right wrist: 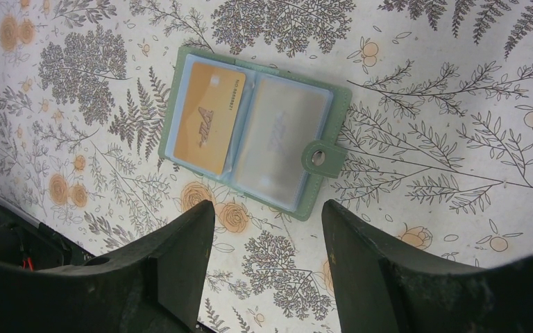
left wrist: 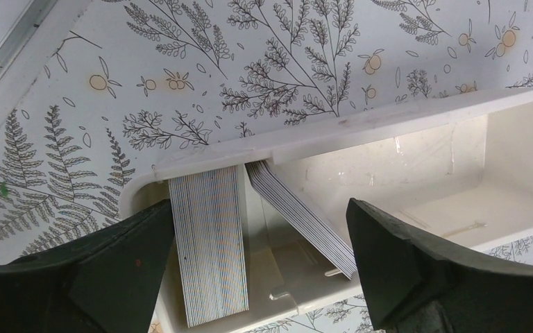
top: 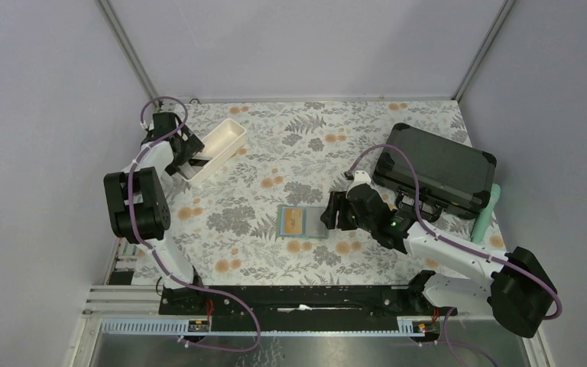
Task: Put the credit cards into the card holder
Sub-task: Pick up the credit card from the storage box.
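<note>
Two open | left end effector (left wrist: 258,211) over cards (left wrist: 208,250) in tray (left wrist: 361,125) | right end effector (right wrist: 267,208) over card holder (right wrist: 330,163)

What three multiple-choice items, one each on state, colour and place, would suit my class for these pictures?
1. The card holder is: A) snapped shut B) lying open C) held in the air.
2. Its brightest card is: A) blue B) red C) gold-orange.
3. The stacked cards stand: A) in the white tray B) flat on the floor C) beside the card holder.
Answers: B, both pockets face up; C, its face is gold-orange; A, they stand on edge inside the tray.
</note>
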### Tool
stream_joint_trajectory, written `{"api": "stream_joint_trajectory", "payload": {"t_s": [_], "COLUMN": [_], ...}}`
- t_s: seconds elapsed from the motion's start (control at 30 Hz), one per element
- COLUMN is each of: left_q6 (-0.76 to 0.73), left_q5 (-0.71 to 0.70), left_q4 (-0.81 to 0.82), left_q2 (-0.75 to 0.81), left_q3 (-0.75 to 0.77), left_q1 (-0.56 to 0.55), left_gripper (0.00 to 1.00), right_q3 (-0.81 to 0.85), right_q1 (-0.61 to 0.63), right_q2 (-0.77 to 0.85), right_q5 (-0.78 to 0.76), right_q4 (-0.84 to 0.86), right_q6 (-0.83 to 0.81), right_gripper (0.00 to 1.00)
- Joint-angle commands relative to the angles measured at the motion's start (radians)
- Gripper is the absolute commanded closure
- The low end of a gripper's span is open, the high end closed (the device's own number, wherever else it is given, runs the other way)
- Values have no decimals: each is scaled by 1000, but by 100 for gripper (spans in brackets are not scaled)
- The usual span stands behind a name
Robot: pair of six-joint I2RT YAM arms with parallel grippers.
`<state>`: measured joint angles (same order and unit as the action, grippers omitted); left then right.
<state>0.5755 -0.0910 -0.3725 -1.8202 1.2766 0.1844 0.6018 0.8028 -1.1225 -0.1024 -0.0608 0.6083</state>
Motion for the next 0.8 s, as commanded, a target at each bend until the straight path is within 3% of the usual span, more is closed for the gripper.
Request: {"api": "stream_joint_trajectory", "payload": {"t_s": [0.0, 0.77], "left_q6": [-8, 17], "left_q5": [14, 32], "left_q4": [-14, 22], "left_q2": [-25, 98], "left_q3": [33, 0], "left_q1": [9, 9], "left_gripper": [2, 2], "right_q3": [-2, -20], "right_q1": [-7, -7], "right_q2": [24, 50], "right_q5": [8, 13], "right_q4": [23, 23], "right_q6": [14, 36], "right_gripper": [35, 35]}}
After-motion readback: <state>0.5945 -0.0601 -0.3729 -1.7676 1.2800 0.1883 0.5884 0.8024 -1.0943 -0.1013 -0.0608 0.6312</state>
